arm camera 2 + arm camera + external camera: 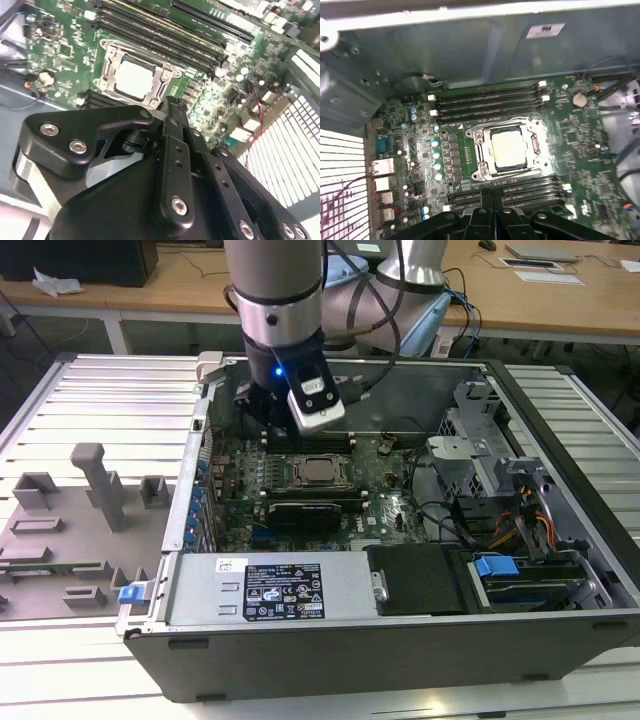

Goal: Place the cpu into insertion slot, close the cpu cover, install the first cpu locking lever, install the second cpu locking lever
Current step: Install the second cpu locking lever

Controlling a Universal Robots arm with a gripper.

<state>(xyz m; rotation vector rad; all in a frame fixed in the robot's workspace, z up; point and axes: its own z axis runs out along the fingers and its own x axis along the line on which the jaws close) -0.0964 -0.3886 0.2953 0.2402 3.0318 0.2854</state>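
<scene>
We saw the small square silvery-beige cpu already seated in the shiny-rimmed square insertion slot, with the thin silver cpu cover lying flat around it. Our black gripper hovered just above the socket's edge, its fingers pressed together and holding nothing, apparently poised to work the locking hardware.

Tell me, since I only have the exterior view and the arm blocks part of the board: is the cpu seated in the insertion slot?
Observer: Yes. In both wrist views the cpu lies flat in the insertion slot, silvery top up.
Operator: And the cpu cover?
Observer: In the first wrist view the cpu cover lies down, framing the chip.
Operator: Is the pincer carrying anything?
Observer: No. In the second wrist view the pincer is shut and empty.
</scene>
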